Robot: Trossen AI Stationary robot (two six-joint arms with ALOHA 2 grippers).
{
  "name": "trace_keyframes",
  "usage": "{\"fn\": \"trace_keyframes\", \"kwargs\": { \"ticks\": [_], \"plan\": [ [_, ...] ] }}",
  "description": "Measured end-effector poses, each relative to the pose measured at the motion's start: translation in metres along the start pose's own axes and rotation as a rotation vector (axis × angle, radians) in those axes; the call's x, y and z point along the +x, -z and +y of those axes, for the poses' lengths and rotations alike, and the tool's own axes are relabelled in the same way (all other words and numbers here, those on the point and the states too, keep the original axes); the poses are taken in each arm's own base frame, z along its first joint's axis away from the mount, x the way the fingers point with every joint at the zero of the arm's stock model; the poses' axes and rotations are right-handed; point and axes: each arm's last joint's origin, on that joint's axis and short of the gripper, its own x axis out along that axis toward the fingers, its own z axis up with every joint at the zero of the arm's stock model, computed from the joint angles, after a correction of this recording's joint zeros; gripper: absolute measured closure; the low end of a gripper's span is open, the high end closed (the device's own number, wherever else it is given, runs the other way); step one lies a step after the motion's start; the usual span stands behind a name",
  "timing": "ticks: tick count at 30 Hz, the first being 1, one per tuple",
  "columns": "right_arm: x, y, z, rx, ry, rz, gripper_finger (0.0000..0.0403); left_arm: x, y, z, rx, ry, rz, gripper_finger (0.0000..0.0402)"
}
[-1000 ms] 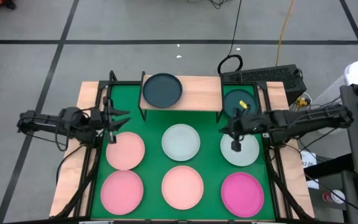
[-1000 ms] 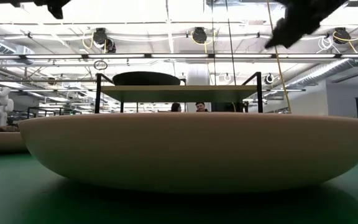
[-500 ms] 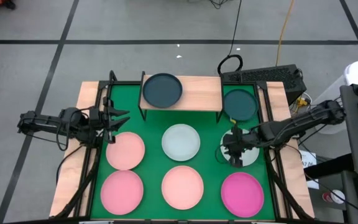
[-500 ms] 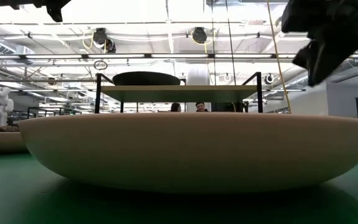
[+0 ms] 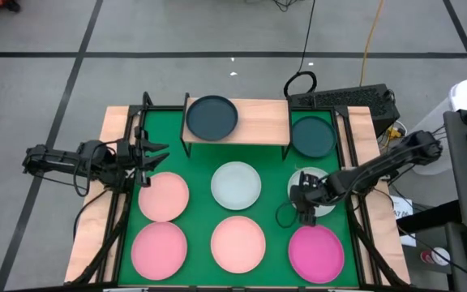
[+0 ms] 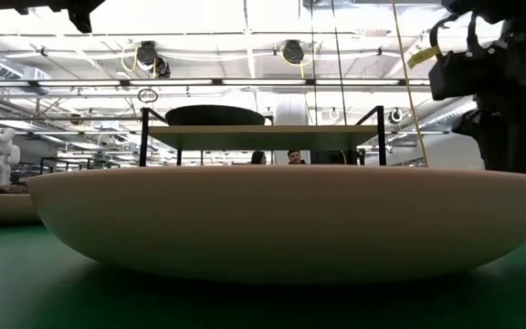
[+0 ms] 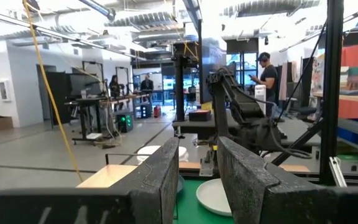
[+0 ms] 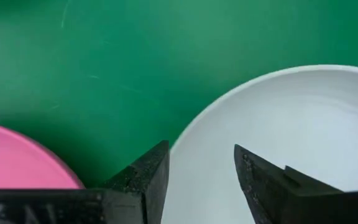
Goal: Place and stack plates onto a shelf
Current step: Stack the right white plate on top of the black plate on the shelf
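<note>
The light-wood shelf [image 5: 254, 120] stands at the table's far edge, and one dark teal plate [image 5: 212, 118] lies on its left half. A second teal plate [image 5: 313, 135] rests on the green mat to the shelf's right. Flat on the mat lie two mint-white plates [image 5: 236, 184] [image 8: 303, 130], three pink plates [image 5: 163, 195] [image 5: 159, 249] [image 5: 237, 243] and a magenta plate [image 5: 316, 253]. My right gripper [image 8: 197, 171] points steeply down, open, over the left part of the right-hand white plate [image 5: 324, 199]. My left gripper [image 5: 156, 154] waits open at the table's left, raised.
Black frame rails run along both sides of the table [image 5: 136, 122]. A black box with cables [image 5: 343, 99] sits behind the far right corner. In the low view a pink plate [image 6: 290, 219] fills the foreground. People stand in the room beyond.
My right gripper has come down and toward the table's near edge, from beside the teal plate on the mat to the right-hand white plate. It has tipped from a downward slant to steeply downward, and its fingers have spread apart. The plates have stayed in place.
</note>
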Motion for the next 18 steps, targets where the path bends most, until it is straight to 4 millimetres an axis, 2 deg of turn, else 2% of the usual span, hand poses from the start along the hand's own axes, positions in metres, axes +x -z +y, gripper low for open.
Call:
{"fn": "trace_keyframes", "kwargs": {
  "ticks": [8, 18],
  "plan": [
    [0.012, -0.002, 0.011, -0.004, -0.019, -0.011, 0.0239, 0.0, 0.0, 0.0, -0.015, 0.0, 0.001, 0.0284],
    [0.024, 0.004, 0.008, 0.059, 0.08, 0.079, 0.025, 0.0, 0.0, 0.0, -0.035, -0.001, 0.002, 0.0284]
  ]
}}
